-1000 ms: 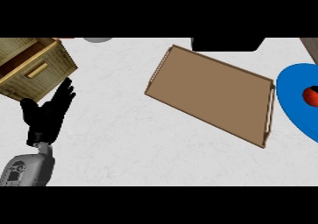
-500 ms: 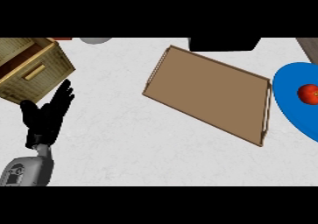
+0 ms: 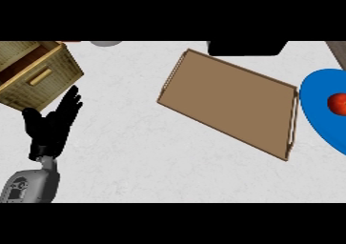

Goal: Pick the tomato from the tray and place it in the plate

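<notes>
A red tomato (image 3: 340, 103) lies on the blue plate (image 3: 317, 112) at the right edge of the head view. Left of the plate sits the brown tray (image 3: 230, 100), lying flat at a slant with nothing on it. My left hand (image 3: 51, 129) rests at the left side, fingers straight and pointing up, holding nothing. It is far from the tray and the plate. My right hand does not show.
A wooden box with an open top (image 3: 30, 72) stands at the upper left, just above my left hand. A black object (image 3: 247, 47) sits at the top edge behind the tray. A grey round thing (image 3: 106, 43) peeks in at the top.
The tomato has shifted a little on the plate and now shows more fully. My left hand stays in place.
</notes>
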`<state>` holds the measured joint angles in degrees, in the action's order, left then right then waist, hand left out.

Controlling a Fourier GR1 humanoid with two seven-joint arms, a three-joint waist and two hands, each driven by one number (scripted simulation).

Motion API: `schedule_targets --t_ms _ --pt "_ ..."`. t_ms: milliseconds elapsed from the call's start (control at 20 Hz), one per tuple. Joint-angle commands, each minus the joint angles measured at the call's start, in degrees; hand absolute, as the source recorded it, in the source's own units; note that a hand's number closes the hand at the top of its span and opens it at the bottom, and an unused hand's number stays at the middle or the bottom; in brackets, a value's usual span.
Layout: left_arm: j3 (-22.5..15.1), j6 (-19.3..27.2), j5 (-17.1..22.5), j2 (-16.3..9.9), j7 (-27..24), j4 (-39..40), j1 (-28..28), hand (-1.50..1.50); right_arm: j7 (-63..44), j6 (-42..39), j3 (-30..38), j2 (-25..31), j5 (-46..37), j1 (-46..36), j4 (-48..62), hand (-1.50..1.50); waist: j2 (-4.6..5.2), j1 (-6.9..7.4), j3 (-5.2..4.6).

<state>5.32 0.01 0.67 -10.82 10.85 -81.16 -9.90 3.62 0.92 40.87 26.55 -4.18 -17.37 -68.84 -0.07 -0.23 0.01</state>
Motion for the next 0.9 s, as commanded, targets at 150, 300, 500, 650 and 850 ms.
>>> schedule_targets --t_ms 150,300,500,650,850 --pt "0.39 -0.13 -1.41 0.24 -2.7 3.04 -1.71 0.0 7.95 -2.89 2.14 5.99 3.17 2.45 10.24 -1.5 0.17 0.31 0.01" --pt "1.16 -1.99 0.02 -0.11 -1.73 -1.28 2.01 0.0 6.42 -1.41 0.82 6.09 4.82 3.68 7.61 -1.5 0.07 0.33 0.0" --pt "3.17 -5.14 1.65 -2.78 -2.4 -0.87 2.77 0.0 6.92 -3.99 3.11 6.57 6.5 9.88 4.47 -1.5 0.04 0.19 -0.01" --pt "1.71 -2.03 0.0 -0.26 -0.19 -0.71 0.22 0.0 8.72 -5.0 3.32 8.54 6.22 11.2 7.63 -1.5 0.06 0.17 0.0" --pt "1.04 -0.83 -1.6 0.7 0.4 -0.71 0.6 0.0 8.36 -4.62 2.84 7.44 7.08 13.4 6.56 -1.5 0.05 0.07 0.0"
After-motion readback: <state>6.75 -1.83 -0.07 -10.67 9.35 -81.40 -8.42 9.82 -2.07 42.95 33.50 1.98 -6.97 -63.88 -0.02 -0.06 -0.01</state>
